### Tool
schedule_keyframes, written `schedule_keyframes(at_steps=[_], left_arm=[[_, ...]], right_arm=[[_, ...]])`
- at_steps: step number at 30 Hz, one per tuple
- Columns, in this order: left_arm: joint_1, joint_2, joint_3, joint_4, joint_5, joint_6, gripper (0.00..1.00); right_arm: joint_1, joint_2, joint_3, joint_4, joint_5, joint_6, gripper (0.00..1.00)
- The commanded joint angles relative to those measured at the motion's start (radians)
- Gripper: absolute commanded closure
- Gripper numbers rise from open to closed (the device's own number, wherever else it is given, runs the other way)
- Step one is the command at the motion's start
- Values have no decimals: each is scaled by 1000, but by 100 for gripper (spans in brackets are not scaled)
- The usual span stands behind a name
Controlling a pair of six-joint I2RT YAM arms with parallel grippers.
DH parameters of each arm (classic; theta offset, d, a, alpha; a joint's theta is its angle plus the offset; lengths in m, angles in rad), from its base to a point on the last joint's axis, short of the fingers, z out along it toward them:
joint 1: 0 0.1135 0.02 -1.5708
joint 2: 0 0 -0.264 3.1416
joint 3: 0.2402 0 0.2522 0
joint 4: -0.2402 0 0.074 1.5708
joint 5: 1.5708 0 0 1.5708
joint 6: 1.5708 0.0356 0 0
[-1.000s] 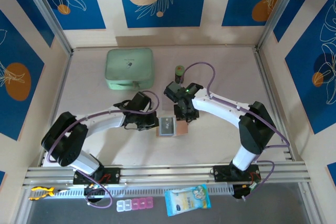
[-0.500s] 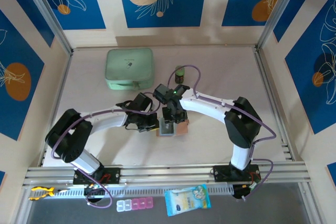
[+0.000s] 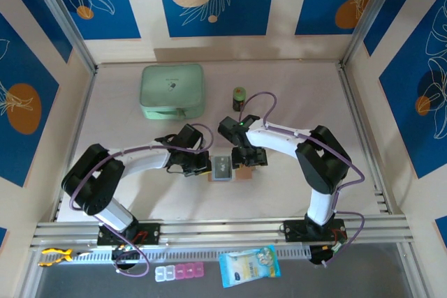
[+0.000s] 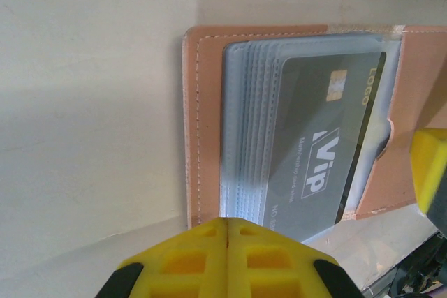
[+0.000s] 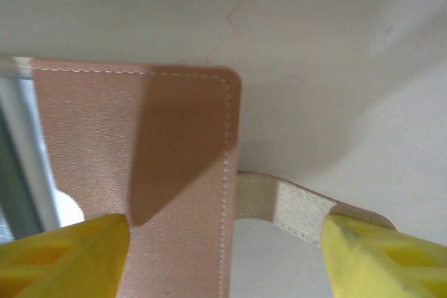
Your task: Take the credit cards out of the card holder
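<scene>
Since a moment ago, the right gripper [image 3: 246,161] has backed off to the card holder's [image 3: 242,172] right edge, its jaws now spread wide.
Its pads straddle the pink flap and snap tab [image 5: 293,207] without gripping. The left gripper [image 4: 228,225], jaws shut and empty, sits at the holder's left edge. The holder lies open on the bench [image 3: 293,95], a dark card [image 4: 328,151] still sleeved; extraction seems not yet begun.
</scene>
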Motion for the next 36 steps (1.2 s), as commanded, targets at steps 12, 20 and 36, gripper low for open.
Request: schedule_keyframes(at_steps=[12,20,36], left_arm=[[6,12,-14,1,8,21,96],[5,10,-12,-1,9,20,96],[6,61,-20,-46,-45,54,98]], right_arm=[[-28,26,-65,105,-49,-27,13],[-34,53,-109,156,-93,-33,2],[-57,56,-142,189,-139,-46,5]])
